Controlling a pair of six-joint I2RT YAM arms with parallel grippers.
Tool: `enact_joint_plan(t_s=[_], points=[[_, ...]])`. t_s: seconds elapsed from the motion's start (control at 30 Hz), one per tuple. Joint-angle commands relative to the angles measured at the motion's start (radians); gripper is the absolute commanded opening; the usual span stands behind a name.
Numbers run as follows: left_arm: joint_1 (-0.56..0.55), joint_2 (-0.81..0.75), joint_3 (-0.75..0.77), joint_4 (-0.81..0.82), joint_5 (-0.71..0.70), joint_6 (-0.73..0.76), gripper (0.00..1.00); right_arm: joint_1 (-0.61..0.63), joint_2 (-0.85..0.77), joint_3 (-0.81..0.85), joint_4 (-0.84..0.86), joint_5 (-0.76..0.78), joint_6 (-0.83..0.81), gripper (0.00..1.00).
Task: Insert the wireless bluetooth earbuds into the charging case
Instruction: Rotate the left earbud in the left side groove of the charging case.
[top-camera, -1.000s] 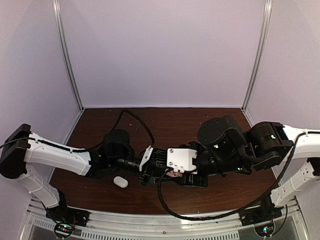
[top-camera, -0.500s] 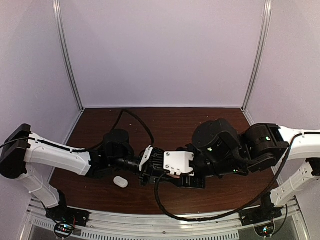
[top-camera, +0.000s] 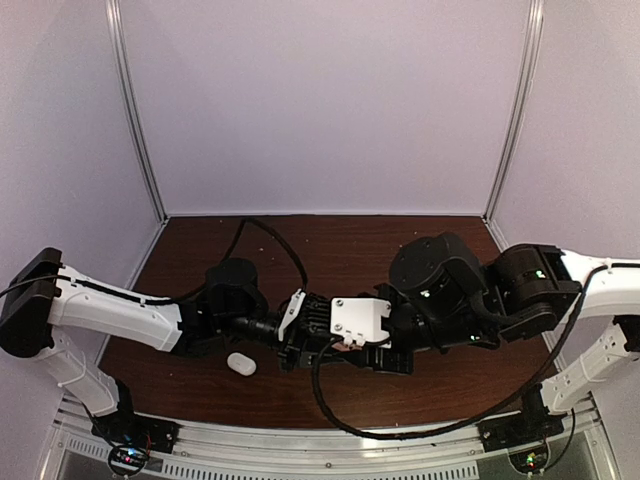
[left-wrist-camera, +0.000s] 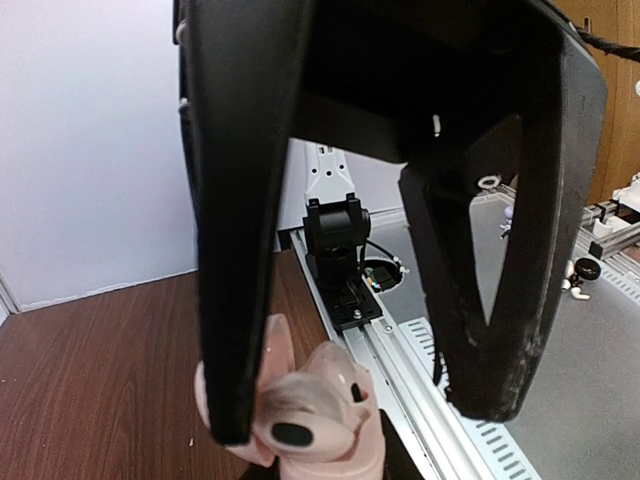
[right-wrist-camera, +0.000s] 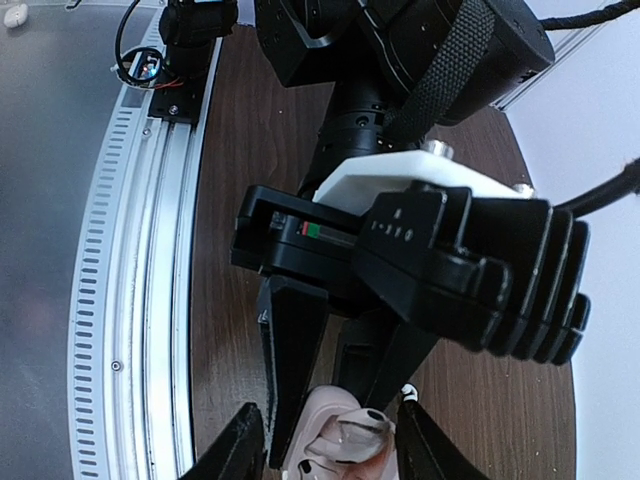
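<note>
While pinching the pink charging case (left-wrist-camera: 310, 412) steady in the left fingers (left-wrist-camera: 230, 250), bring the spread right fingers (right-wrist-camera: 237, 450) in slowly around it, without knocking it loose.

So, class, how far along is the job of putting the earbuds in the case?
Done: the left pincer grips the pink translucent plastic charging case, lid apparently open. In hand: the right pincer, open, straddles the case. The earbuds, with dark oval marks, sit in the case.
</note>
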Motion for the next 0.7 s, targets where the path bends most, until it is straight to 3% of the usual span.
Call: enact_joint_plan(t_s=[0.0,0.47,0.67], points=[[0.014,-0.026,-0.002,0.111,0.009,-0.024,0.0,-0.001,-0.023,-0.013,-0.041,-0.021,0.01,0.45],[0.026,-0.022,-0.003,0.122,0.015,-0.033,0.0,0.007,-0.025,-0.005,-0.077,-0.036,0.01,0.41],[0.025,-0.005,0.032,0.027,0.033,0.007,0.0,0.016,-0.022,0.019,-0.109,0.002,-0.001,0.43]])
